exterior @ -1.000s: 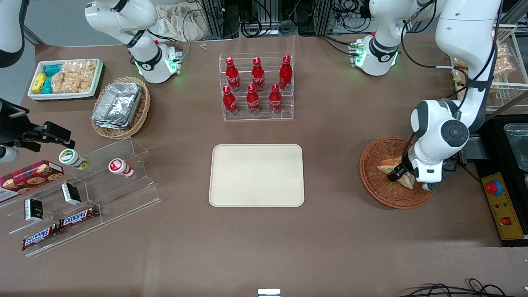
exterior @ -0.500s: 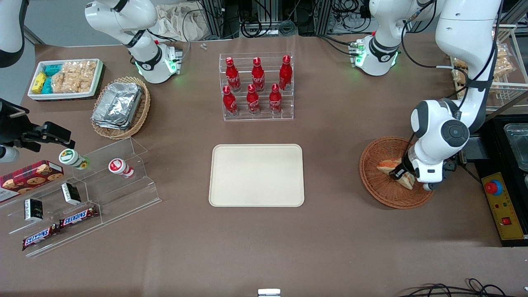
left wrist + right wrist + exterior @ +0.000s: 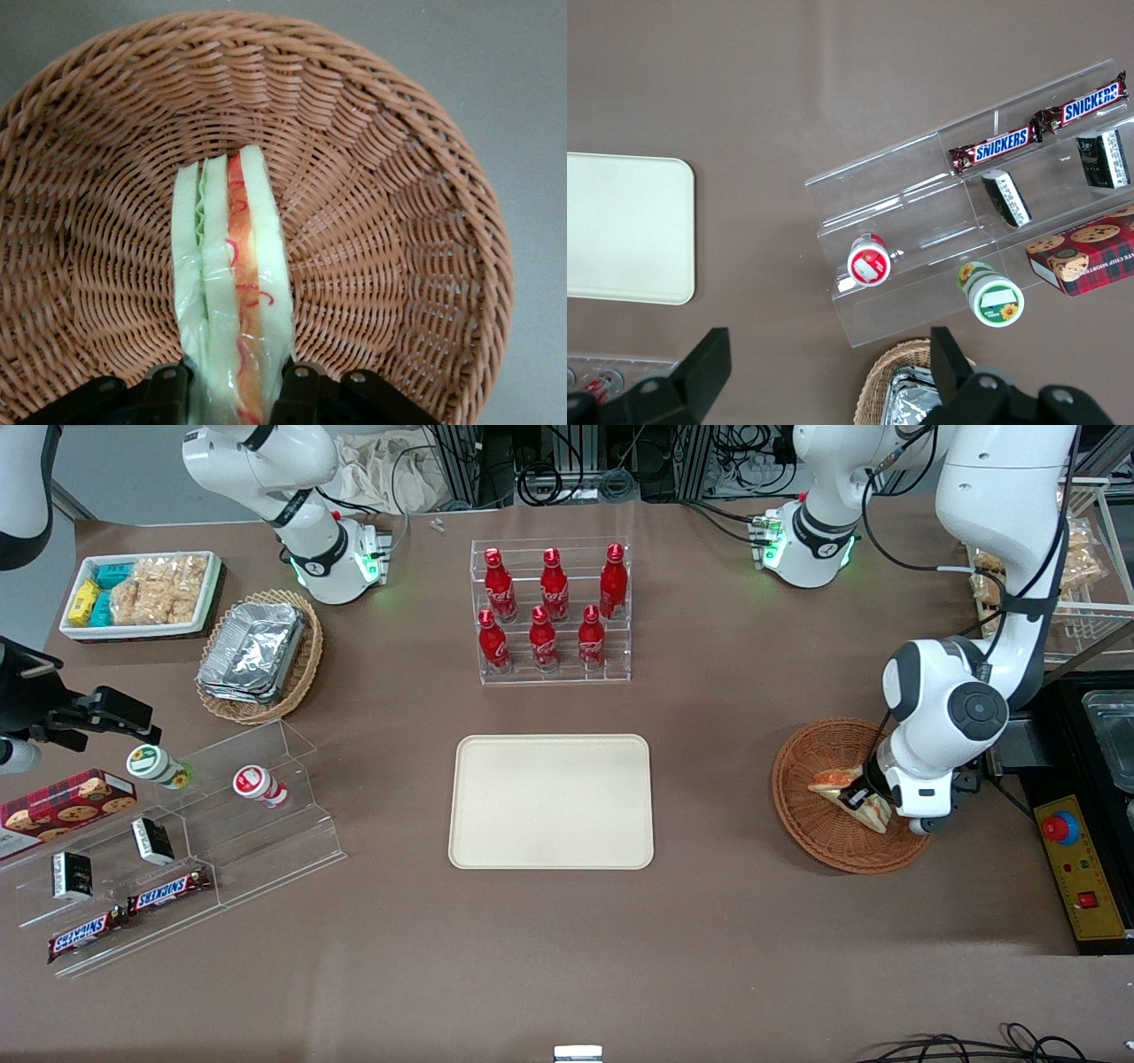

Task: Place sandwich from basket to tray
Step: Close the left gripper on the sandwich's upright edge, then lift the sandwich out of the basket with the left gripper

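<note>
The sandwich (image 3: 834, 781), a wrapped cream wedge with red-orange and green filling, stands on edge in the reddish-brown wicker basket (image 3: 802, 819) toward the working arm's end of the table. My left gripper (image 3: 858, 798) is down in the basket, with one finger on each flat face of the sandwich. In the left wrist view the sandwich (image 3: 235, 257) sits between the black fingers (image 3: 299, 388) of the gripper (image 3: 235, 391) over the basket's weave (image 3: 399, 230). The cream tray (image 3: 549, 802) lies flat at the table's middle and also shows in the right wrist view (image 3: 620, 226).
A clear rack of red bottles (image 3: 551, 611) stands farther from the front camera than the tray. A control box with a red button (image 3: 1076, 868) lies beside the basket. A clear tiered shelf with snacks (image 3: 168, 850) and a tan basket with foil containers (image 3: 257, 655) lie toward the parked arm's end.
The gripper's fingers have closed in on the sandwich, which has shifted slightly in the basket. The arm has hardly moved.
</note>
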Robot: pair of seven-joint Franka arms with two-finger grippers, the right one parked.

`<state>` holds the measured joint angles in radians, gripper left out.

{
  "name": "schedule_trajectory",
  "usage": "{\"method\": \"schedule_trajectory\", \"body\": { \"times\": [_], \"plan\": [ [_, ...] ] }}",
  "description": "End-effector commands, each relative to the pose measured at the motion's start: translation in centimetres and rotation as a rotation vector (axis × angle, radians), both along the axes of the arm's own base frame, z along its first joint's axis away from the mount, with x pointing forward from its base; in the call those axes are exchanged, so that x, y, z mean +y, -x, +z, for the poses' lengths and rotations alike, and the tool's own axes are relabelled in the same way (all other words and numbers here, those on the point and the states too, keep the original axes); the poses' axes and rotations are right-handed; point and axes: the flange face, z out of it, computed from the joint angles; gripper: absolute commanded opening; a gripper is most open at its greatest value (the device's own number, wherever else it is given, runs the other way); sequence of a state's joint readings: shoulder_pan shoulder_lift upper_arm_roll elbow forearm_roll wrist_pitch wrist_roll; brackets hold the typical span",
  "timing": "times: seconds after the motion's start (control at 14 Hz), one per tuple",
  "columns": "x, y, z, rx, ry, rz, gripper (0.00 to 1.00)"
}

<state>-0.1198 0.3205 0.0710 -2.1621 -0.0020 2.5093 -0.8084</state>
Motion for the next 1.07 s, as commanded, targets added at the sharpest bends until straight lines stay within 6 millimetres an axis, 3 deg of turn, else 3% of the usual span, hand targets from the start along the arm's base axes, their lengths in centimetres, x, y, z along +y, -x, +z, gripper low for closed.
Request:
{"method": "schedule_trajectory", "body": {
  "times": [0.0, 0.21, 0.64, 0.79, 1.0],
  "plan": [
    [0.5, 0.1, 3.3, -0.047, -0.002, 0.025, 0.00],
    [-0.4, 0.3, 8.1, -0.022, 0.001, -0.009, 0.00],
    [-6.3, -0.5, 16.5, -0.075, 0.006, -0.300, 0.00],
    [-8.8, -1.3, 19.5, -0.070, 0.006, -0.412, 0.00],
    [-15.0, -0.6, 22.9, -0.047, 0.015, -0.591, 0.00]
  ]
}}
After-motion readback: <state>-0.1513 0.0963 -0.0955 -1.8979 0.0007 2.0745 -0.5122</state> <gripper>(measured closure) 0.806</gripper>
